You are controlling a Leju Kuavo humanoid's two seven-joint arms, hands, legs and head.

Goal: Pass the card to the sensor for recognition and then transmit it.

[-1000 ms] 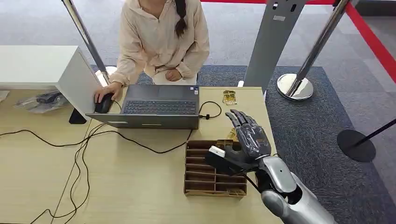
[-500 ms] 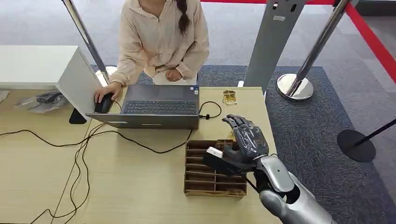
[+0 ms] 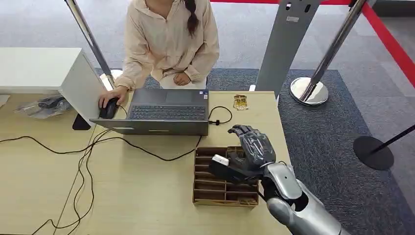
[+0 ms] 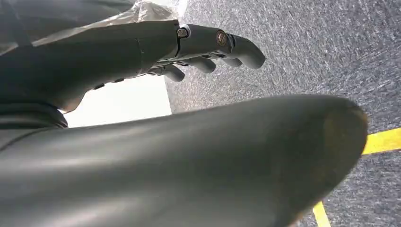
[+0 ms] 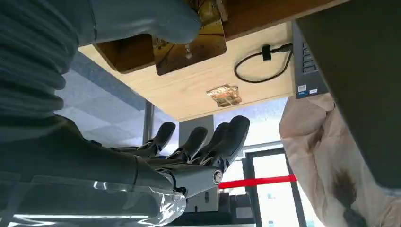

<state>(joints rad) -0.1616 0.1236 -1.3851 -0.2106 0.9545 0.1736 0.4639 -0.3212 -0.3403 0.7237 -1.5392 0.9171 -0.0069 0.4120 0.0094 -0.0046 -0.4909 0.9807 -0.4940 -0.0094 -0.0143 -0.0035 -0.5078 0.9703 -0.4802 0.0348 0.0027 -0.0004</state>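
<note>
Right hand [image 3: 249, 149] hovers over the far right corner of the cardboard slotted organizer [image 3: 220, 188], fingers [image 3: 243, 131] curled partway and apart, thumb out to the left; I cannot tell whether they hold anything. In the right wrist view a gold-brown card [image 5: 189, 49] lies in the organizer just beside the thumb. The left hand [image 4: 208, 52] hangs over grey carpet [image 4: 331, 52], fingers loosely curled, holding nothing.

Around it: a grey laptop [image 3: 164, 112] sits just beyond and left of the organizer, its black cable [image 3: 221, 116] looping on the bench [image 3: 137, 196] between them. A small gold item [image 3: 240, 102] lies near the far edge. A person in a cream top [image 3: 169, 44] stands behind the laptop, one hand on a black mouse [image 3: 108, 108]. A white box [image 3: 49, 73] stands at far left, more cables [image 3: 83, 161] trailing across the pale wood. Beyond, chrome stanchions [image 3: 313, 78], a grey pillar [image 3: 284, 44] and a red barrier belt [image 3: 386, 39].
</note>
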